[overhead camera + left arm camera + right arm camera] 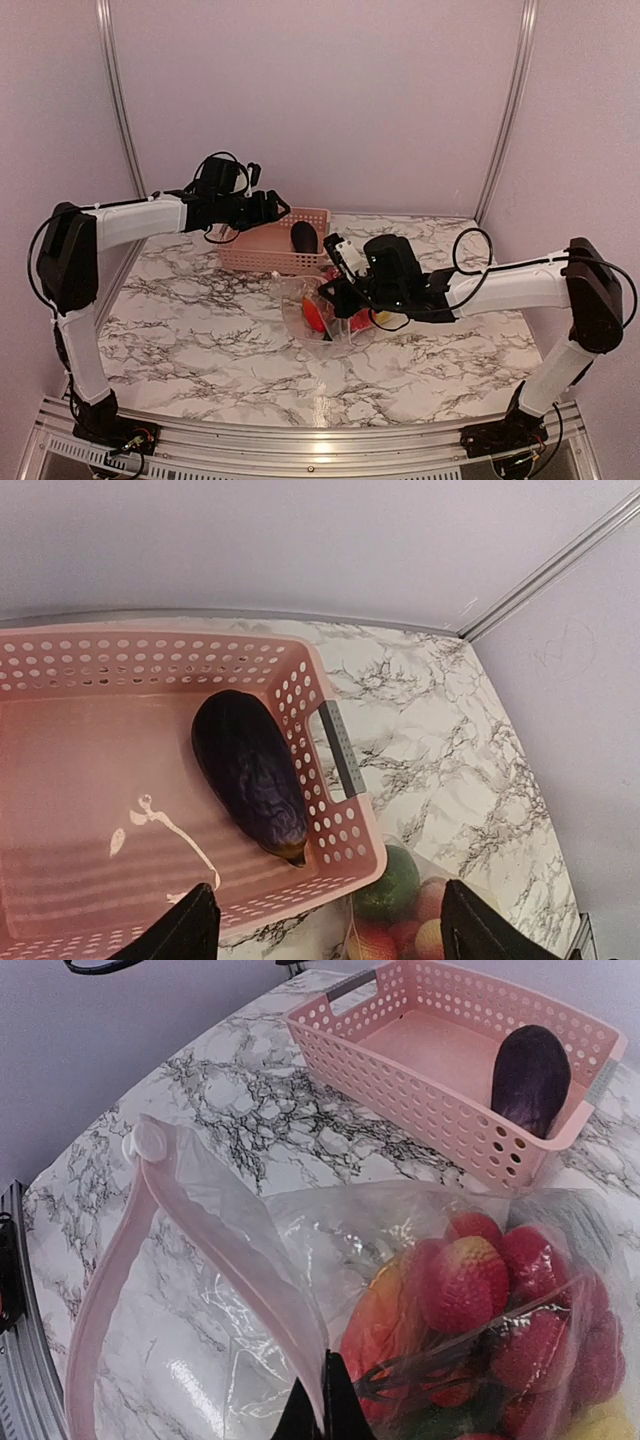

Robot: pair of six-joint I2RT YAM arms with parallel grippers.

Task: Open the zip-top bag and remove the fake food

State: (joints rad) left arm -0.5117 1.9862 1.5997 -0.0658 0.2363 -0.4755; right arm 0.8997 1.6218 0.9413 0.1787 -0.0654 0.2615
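The clear zip-top bag [330, 1230] lies open on the marble table, its pink zip strip [200, 1230] lifted. My right gripper [325, 1405] is shut on that strip's edge. Fake food sits inside the bag: a red round cluster [470, 1280], an orange piece, and a green round piece [395, 880]. The purple eggplant [250, 775] lies in the pink basket [150, 645], against its right wall. My left gripper [325, 920] hangs open above the basket, nothing between its fingers [190, 925]. From above, the left gripper [265, 208] is over the basket [262, 250] and the right gripper [338, 285] is at the bag [300, 312].
The basket has a grey handle [342, 748] on its right end and stands at the back of the table near the wall. Bare marble [200, 330] stretches left and in front of the bag. Metal frame posts [505, 110] rise behind.
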